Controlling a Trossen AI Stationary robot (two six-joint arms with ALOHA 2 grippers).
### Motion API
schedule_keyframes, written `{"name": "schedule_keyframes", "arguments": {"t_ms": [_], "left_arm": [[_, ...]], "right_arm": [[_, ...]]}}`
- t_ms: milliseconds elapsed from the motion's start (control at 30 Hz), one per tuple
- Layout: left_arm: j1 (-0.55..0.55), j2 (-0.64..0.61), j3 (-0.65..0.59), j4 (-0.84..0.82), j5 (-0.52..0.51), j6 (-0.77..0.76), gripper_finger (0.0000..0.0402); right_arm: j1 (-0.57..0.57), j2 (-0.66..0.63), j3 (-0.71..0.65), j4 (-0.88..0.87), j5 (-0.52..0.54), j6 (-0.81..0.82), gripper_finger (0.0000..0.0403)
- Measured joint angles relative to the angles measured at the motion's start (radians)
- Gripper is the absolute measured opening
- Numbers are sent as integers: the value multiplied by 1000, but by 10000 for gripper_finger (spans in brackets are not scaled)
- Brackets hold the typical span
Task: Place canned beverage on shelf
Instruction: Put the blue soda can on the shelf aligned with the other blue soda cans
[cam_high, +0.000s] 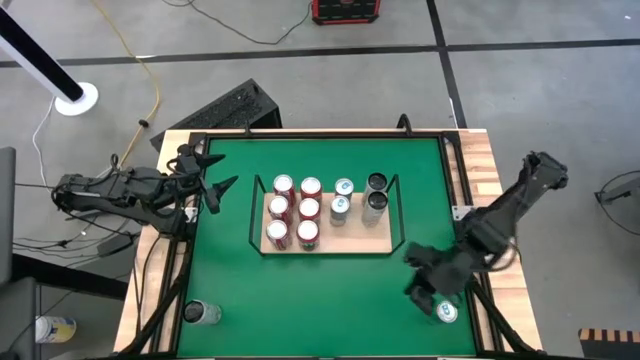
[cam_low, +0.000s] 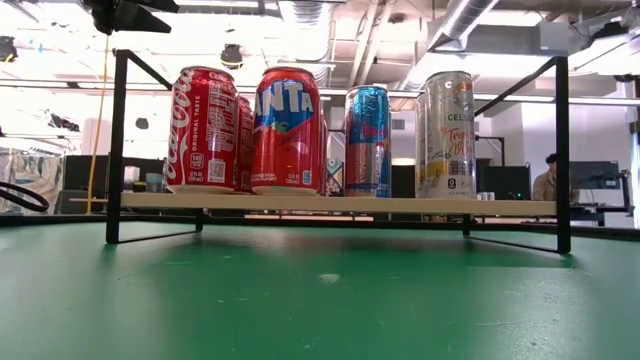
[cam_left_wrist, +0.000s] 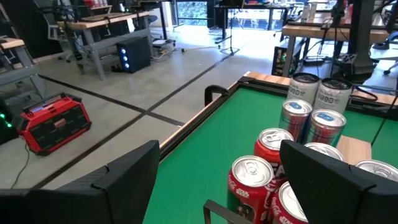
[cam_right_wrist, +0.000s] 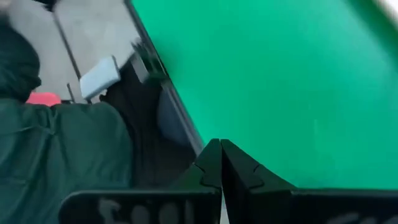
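The shelf (cam_high: 345, 243), a light-wood board with black wire rails, stands mid-table on its wire feet. Several cans stand upright on it: red ones (cam_high: 296, 209) on its left half, blue-silver ones (cam_high: 341, 197) and dark-topped ones (cam_high: 375, 194) to the right. In the low view they stand in a row (cam_low: 288, 130) on the board (cam_low: 340, 204). One can (cam_high: 446, 312) sits on the table's near right corner, another (cam_high: 203, 313) at the near left. My right gripper (cam_high: 418, 278) (cam_right_wrist: 221, 163) hangs shut and empty above the table, just by the near-right can. My left gripper (cam_high: 215, 190) (cam_left_wrist: 217, 149) waits open, left of the shelf.
Wooden borders (cam_high: 488, 170) frame the green table (cam_high: 330, 300). The green between the shelf and the near edge is bare. Past the table's edge, the right wrist view shows dark green cloth (cam_right_wrist: 56, 149). A red case (cam_left_wrist: 53, 121) sits on the floor beyond the far edge.
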Motion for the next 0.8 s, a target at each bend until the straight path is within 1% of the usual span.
{"name": "schedule_keyframes", "arguments": {"t_ms": [167,333,467,600,667,800], "left_arm": [[0,0,0,1,0,0,320],[0,0,0,3,-1,0,320],[0,0,0,7,-1,-5,320],[0,0,0,9,-1,-8,320],[0,0,0,9,-1,-8,320],[0,0,0,9,-1,-3,320]], "right_arm": [[152,-32,0,-139,-1,369,35],[253,-42,0,-256,-12,603,34],[303,-43,0,-356,-15,719,23],[331,-43,0,-377,-17,781,26],[334,-43,0,-369,-19,796,43],[336,-43,0,-378,-34,825,92]]}}
